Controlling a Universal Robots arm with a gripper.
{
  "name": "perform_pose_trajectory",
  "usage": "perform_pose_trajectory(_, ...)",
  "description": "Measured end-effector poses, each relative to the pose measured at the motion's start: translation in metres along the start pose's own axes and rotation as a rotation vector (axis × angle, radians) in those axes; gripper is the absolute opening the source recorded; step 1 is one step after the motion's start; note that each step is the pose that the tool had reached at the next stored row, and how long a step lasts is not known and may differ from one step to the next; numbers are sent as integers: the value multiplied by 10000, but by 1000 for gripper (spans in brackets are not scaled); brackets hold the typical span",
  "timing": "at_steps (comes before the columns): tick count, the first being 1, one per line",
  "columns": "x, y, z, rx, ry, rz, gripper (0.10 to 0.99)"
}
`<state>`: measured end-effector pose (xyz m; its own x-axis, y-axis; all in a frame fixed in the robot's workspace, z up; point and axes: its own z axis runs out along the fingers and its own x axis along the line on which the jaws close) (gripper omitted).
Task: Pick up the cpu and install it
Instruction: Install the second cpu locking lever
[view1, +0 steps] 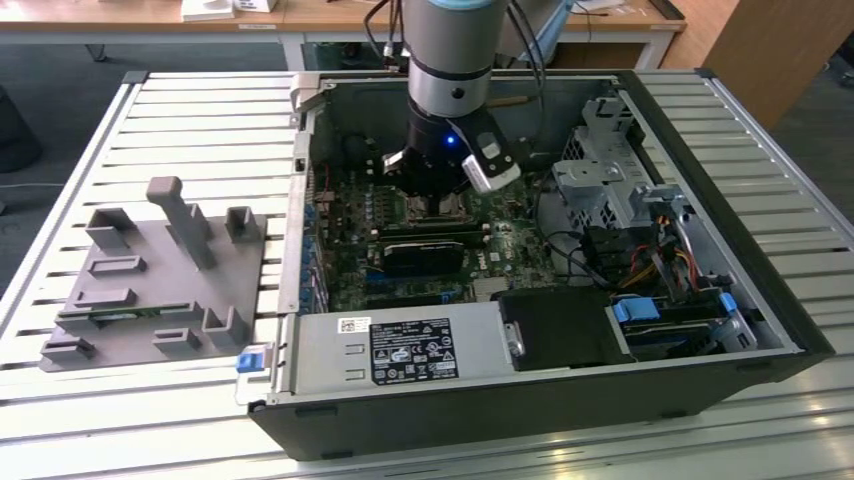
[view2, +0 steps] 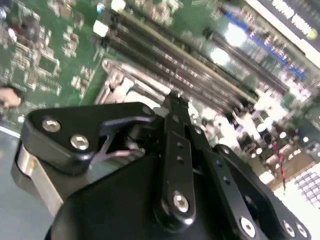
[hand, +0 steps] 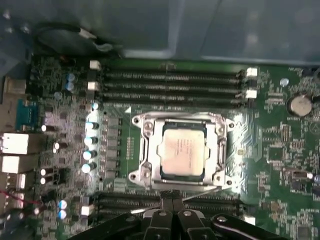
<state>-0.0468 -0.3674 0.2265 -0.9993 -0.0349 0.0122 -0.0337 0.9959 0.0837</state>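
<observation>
Inside open case, gripper hangs low over motherboard, fingers pressed together, holding nothing. Cpu lies flat in socket — silvery top up, edges square to frame. Memory slots flank socket on two sides. Grey tray well apart outside case, at exterior view's left.
</observation>
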Motion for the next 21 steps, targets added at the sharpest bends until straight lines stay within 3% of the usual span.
perform_pose_trajectory(2,6,-33,0,-106,-4,-2,106)
perform_pose_trajectory(7,50,-126,-4,-137,-4,-1,106)
perform_pose_trajectory(12,95,-128,21,-210,-6,-3,106)
perform_pose_trajectory(21,127,-121,183,-253,-7,-6,106)
